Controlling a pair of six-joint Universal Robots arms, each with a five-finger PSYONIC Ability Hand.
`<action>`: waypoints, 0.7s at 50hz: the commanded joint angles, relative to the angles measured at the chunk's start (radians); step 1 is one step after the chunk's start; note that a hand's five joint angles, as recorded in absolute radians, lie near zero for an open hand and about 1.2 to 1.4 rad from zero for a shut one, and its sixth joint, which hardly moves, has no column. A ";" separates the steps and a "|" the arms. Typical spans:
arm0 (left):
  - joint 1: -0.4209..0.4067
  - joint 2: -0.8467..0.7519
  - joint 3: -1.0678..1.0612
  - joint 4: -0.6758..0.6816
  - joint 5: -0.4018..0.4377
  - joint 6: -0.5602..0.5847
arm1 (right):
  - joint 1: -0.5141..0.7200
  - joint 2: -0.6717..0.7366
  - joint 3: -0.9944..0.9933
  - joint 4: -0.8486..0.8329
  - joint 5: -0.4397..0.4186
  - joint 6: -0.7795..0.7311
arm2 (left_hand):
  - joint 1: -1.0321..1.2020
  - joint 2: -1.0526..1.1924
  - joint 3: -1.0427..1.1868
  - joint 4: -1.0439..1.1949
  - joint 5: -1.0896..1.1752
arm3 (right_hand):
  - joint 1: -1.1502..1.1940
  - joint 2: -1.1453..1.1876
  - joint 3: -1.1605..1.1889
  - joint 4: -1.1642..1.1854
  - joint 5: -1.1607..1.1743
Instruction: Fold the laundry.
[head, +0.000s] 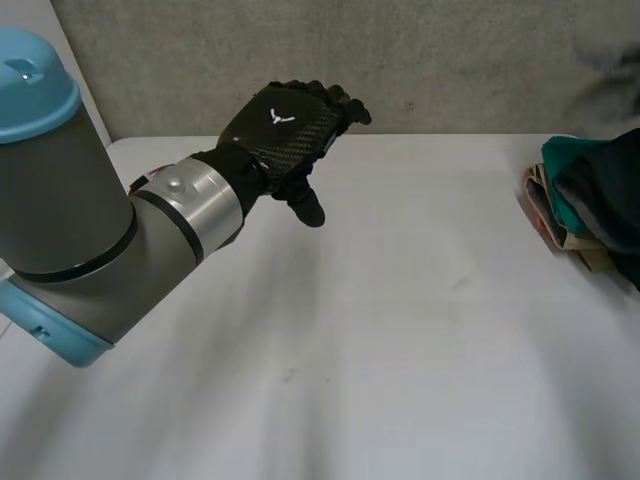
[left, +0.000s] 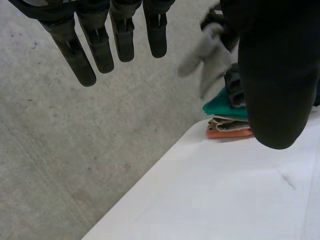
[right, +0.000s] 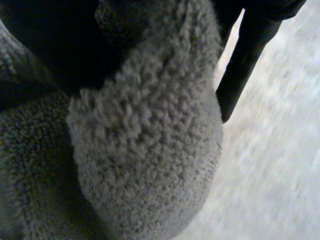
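This looks like a robotics lab or test bay, not a home. A plain white counter (head: 400, 350) stands against a bare concrete wall (head: 450, 60) just behind its far edge, and a grey robot arm (head: 100, 240) with light-blue caps reaches over the counter's left part. At the counter's right end lies a stack of folded cloths (head: 585, 210), and above that end a grey fleecy cloth (right: 150, 150) is clutched in the fingers of the right hand (right: 245, 60).
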 joint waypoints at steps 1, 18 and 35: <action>-0.003 -0.010 -0.029 0.003 0.001 -0.017 | -0.123 0.152 0.020 0.005 -0.166 -0.006 | -0.008 -0.003 -0.009 -0.004 0.011 | 0.419 0.257 0.229 0.198 0.360; -0.013 -0.008 -0.049 0.008 -0.001 -0.018 | -0.184 0.126 0.106 0.032 -0.301 -0.007 | -0.008 -0.003 -0.009 -0.004 0.011 | -0.394 -0.556 -0.584 -0.615 -0.453; -0.056 0.010 -0.049 0.005 -0.001 -0.034 | -0.220 -0.161 0.144 0.454 -0.188 -0.010 | -0.008 -0.003 -0.009 -0.004 0.011 | -0.802 -0.965 -0.993 -1.023 -0.862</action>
